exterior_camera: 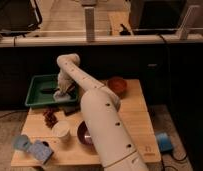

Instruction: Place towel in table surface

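Note:
The towel (pixel 66 97) is a pale crumpled cloth lying at the right end of the green tray (pixel 37 86), at the back left of the wooden table (pixel 130 120). My gripper (pixel 60 92) hangs from the white arm, reaches down into the tray, and sits right at the towel's upper left edge. The wrist hides the contact between them.
A brown bowl (pixel 116 85) stands at the back right. A dark bowl (pixel 83 134), a white cup (pixel 61 131), a dark red cluster (pixel 50 118) and a dark bar (pixel 71 111) are in front of the tray. Blue items (pixel 33 148) lie at the front left corner.

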`<state>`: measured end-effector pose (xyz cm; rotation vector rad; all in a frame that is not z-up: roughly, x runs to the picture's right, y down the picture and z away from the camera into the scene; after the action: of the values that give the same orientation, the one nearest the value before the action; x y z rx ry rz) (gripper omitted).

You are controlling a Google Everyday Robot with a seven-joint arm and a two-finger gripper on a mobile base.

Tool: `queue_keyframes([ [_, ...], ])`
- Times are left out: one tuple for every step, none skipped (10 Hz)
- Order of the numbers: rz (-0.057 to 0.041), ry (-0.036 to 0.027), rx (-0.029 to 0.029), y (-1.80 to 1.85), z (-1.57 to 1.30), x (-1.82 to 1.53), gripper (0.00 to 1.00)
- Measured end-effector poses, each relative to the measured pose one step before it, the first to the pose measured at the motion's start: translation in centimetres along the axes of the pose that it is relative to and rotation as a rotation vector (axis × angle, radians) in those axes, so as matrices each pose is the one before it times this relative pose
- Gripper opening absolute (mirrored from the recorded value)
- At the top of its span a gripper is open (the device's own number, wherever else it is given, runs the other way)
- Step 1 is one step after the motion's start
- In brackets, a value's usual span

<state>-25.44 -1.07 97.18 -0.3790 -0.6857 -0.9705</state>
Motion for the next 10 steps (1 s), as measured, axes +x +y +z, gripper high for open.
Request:
queue_keyframes([
  [0.00211, 0.0033, 0.01655, 0.181, -0.529, 0.035, 0.02],
  [-0.00169, 0.00319, 0.01682, 0.02, -0.721, -0.204, 0.02],
  [-0.00278, 0.00274, 0.01752, 0.153, -1.097, -0.206, 0.02],
  [-0.00253, 0.00172, 0.00718, 0.278, -0.849, -0.11, 0.02],
  [-0.00609, 0.00403, 0.00774, 0.434, -1.383, -0.171, 0.02],
  [-0.00185, 0.00444, 0.01122, 0.702, -1.393, -0.05, 0.02],
  [0.00184, 0.00352, 0.02104, 1.319, -2.019, -0.027, 0.02],
  [0.00423, 0.00074, 0.01524, 1.341, -1.664, -0.3, 0.02],
  [0.00204, -0.00093, 0.00934, 1.096, -1.13, -0.52, 0.02],
  [-0.00311, -0.00813, 0.00864, 1.231, -1.085, -1.679, 0.02],
])
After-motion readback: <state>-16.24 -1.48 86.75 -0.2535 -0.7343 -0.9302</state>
